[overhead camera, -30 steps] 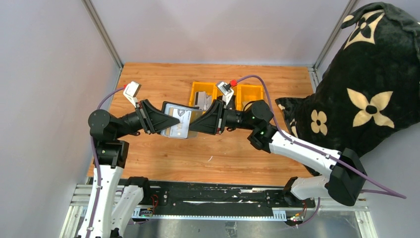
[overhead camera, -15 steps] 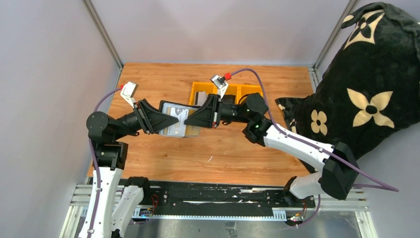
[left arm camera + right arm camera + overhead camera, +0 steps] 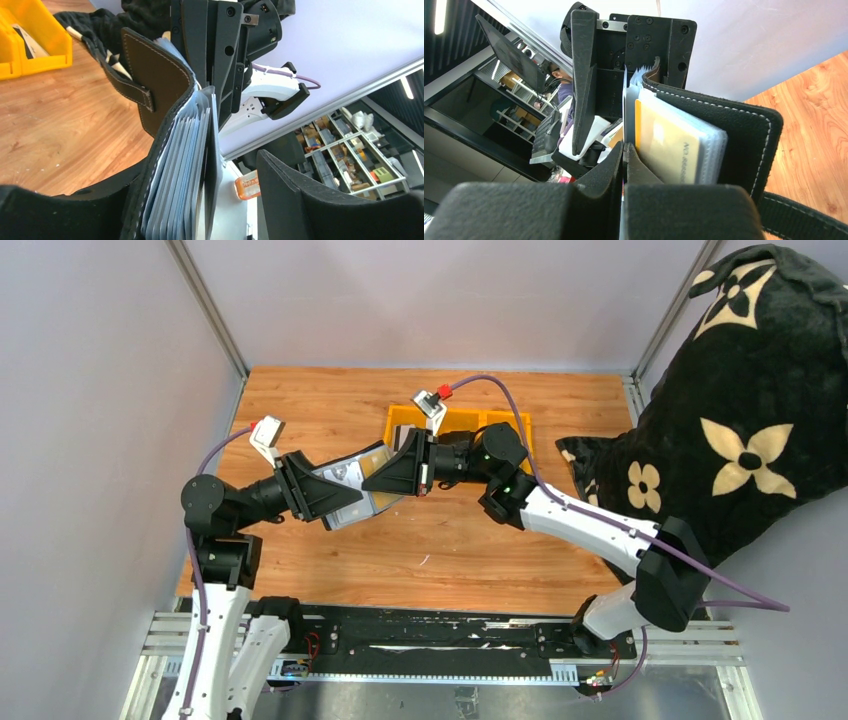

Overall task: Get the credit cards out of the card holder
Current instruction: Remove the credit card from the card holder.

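Jaws on right gripper [image 3: 624, 152] were pinched shut on the edge of one card [image 3: 626, 110] at the holder [image 3: 734, 130] mouth. Left gripper [image 3: 202, 160] stood wide, holder leaning on one finger and clear of the other. Holder was up off the table [image 3: 450, 540] between both arms, cards [image 3: 175, 170] fanned inside.

Soft, even light with faint shadows; overhead view sharp, both wrist views blurred up close.

card holder [image 3: 160, 85]: matt black grained leather-like skin, edged with pale stitching
credit cards [image 3: 182, 165]: thin pale plastic, glossy sheen noted
table [image 3: 480, 540]: smooth wood grain, lightly sheened
bins [image 3: 50, 47]: glossy yellow plastic
blanket [image 3: 760, 420]: soft black plush cloth
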You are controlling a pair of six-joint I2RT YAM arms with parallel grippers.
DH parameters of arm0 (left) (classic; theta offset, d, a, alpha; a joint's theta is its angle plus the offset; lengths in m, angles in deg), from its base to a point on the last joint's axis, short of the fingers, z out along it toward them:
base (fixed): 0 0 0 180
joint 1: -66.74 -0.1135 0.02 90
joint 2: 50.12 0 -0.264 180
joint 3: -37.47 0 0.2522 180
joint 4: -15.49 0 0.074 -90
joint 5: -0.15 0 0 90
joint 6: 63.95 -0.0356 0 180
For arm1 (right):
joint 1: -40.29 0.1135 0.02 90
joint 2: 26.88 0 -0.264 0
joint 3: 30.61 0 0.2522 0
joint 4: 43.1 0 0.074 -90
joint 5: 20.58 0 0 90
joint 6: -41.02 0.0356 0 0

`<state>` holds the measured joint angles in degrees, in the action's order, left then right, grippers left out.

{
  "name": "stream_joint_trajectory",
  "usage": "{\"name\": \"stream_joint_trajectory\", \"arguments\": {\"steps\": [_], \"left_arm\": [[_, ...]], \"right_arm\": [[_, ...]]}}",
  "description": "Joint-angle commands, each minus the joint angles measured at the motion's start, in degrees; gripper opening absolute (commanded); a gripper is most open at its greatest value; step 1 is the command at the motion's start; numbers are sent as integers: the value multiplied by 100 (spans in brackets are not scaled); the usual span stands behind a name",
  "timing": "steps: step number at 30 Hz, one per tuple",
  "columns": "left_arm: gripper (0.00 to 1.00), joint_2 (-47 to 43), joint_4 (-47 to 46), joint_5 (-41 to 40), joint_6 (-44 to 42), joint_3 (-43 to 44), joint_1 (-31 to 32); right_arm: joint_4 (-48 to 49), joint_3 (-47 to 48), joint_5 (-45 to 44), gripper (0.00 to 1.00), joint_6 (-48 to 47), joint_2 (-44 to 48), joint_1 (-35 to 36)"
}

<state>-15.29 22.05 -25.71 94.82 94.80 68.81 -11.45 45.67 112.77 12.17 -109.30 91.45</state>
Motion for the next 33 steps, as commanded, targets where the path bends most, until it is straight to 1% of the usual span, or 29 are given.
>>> {"name": "stream_joint_trajectory", "arguments": {"steps": [1, 3, 5, 6, 9, 14, 17, 21, 26, 27, 29, 32, 33], "left_arm": [[62, -84, -126, 204, 84, 5, 31], [55, -61, -128, 265, 84, 55, 31], [46, 1, -125, 345, 71, 120, 34], [43, 35, -124, 383, 60, 155, 33], [41, 116, -128, 495, 19, 274, 31], [32, 151, -129, 521, -22, 343, 33], [31, 193, -130, 536, -22, 398, 32], [29, 201, -129, 577, -37, 459, 31], [21, 208, -126, 554, -35, 467, 31], [19, 201, -127, 534, -39, 468, 31], [15, 203, -132, 493, -47, 483, 36], [10, 225, -127, 464, -70, 524, 31], [8, 225, -133, 453, -81, 538, 31]], "right_arm": [[241, 242, -105, 0, 27, -29, 85], [184, 214, -131, 0, -23, -6, 79], [0, 196, -125, 0, -140, 54, 66], [-53, 168, -125, 0, -192, 91, 57], [-180, 58, -166, 0, -268, 225, 0], [-180, -268, -335, 0, -351, 559, -82], [-242, -367, -321, 0, -366, 671, -166], [-233, -491, -294, 0, -350, 751, -211], [-169, -462, -247, 0, -286, 716, -199], [-141, -404, -197, 2, -241, 673, -188], [10, -296, -53, 21, -106, 569, -166], [236, -245, 32, 40, 9, 470, -93], [270, -244, 33, 43, 11, 445, -68]]}}
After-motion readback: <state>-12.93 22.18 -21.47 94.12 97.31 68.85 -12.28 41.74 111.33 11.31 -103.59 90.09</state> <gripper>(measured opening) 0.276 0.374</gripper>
